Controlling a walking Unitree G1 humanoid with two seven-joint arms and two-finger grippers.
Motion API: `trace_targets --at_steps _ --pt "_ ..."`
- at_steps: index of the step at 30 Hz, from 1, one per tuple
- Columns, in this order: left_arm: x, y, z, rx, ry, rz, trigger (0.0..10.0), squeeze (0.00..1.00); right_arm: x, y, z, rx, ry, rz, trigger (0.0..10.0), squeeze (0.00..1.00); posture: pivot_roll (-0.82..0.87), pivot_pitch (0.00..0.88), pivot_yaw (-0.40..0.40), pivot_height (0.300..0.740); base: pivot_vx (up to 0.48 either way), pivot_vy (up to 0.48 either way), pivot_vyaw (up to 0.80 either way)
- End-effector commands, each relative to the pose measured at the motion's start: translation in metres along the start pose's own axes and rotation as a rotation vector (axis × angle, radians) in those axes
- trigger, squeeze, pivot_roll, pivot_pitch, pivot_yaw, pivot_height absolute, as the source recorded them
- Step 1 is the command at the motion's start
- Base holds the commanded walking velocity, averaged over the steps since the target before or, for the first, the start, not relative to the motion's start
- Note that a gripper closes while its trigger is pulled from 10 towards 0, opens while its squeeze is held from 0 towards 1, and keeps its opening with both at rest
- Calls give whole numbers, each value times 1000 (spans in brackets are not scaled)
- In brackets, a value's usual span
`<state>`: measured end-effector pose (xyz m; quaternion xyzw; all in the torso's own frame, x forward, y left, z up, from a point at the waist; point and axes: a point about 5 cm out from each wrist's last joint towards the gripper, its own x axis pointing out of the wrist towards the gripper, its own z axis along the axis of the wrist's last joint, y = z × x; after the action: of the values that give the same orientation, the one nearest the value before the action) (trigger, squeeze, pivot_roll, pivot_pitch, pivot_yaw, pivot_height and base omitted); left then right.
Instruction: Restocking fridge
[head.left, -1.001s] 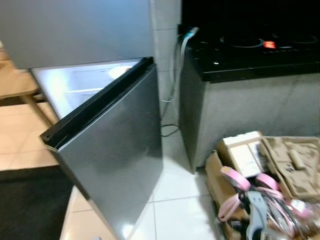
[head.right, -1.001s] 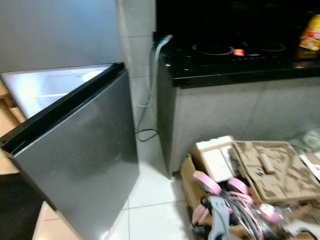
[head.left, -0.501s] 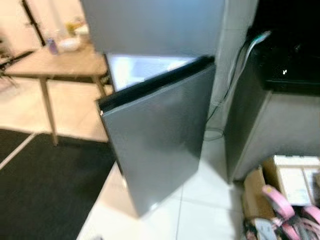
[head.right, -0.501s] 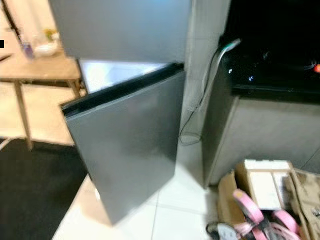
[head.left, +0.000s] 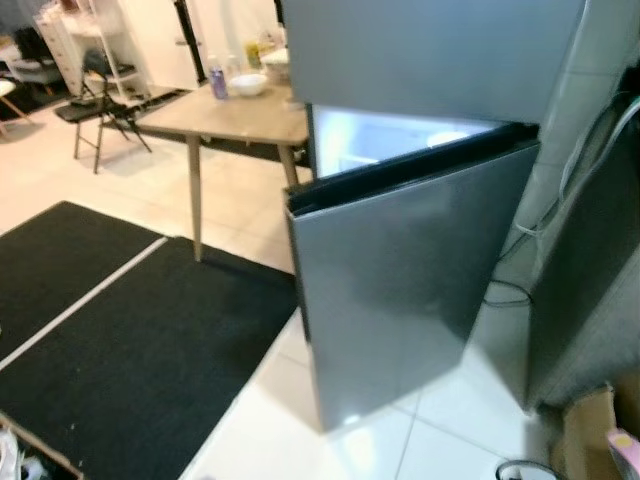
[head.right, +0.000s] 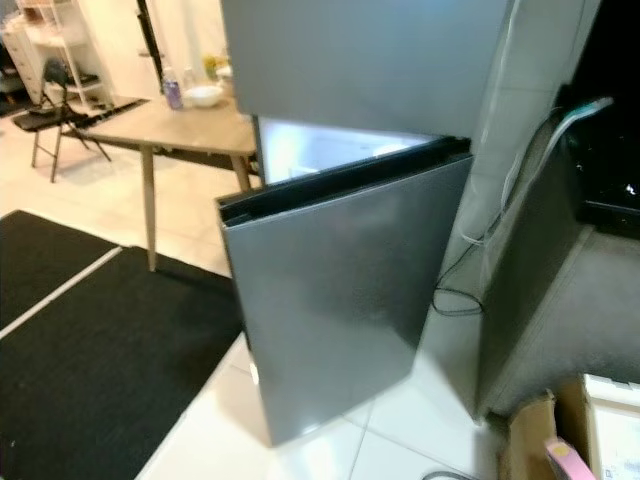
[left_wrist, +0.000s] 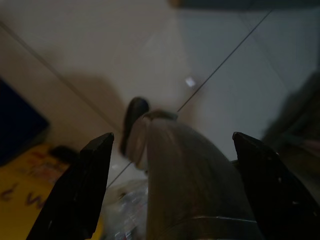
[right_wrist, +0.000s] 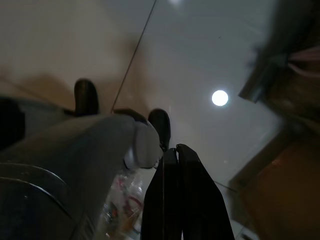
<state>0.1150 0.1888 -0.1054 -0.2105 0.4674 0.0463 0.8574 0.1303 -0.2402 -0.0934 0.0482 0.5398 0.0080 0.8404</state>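
Your left gripper (left_wrist: 167, 185) hangs spread wide, your right gripper (right_wrist: 179, 192) pinched empty, over pale floor tiles; your view has swung left; the grey steel fridge's lower door (head.left: 400, 300) stands ajar; beyond, a wooden table (head.left: 235, 112) appears, so supplies probably lie there.

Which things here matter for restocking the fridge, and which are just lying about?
For the job:
fridge
its open lower door, ajar with the lit interior behind it

Just lying about:
wooden table with a bottle and a bowl
black mat
folding chair
cardboard box
cable beside the fridge
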Motion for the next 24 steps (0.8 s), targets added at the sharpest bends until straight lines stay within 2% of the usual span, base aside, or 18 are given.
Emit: trace_targets --at_steps 1,13,18,24 --pt "-3 5 -9 -6 34 14 10000 0 -1 -1 -6 -8 17 -8 10000 0 -87 0 18 740 0 0 769" --pt "-3 4 -9 12 48 12 10000 0 -1 -2 -7 -14 20 -34 10000 0 -86 0 21 740 0 0 754" --pt "-3 3 -8 17 44 4 10000 0 0 -1 0 3 -9 -41 10000 0 -86 0 21 740 0 0 0" --pt "-3 4 -8 26 50 -5 10000 0 1 0 5 -2 -29 -39 10000 0 -81 0 19 740 314 0 0"
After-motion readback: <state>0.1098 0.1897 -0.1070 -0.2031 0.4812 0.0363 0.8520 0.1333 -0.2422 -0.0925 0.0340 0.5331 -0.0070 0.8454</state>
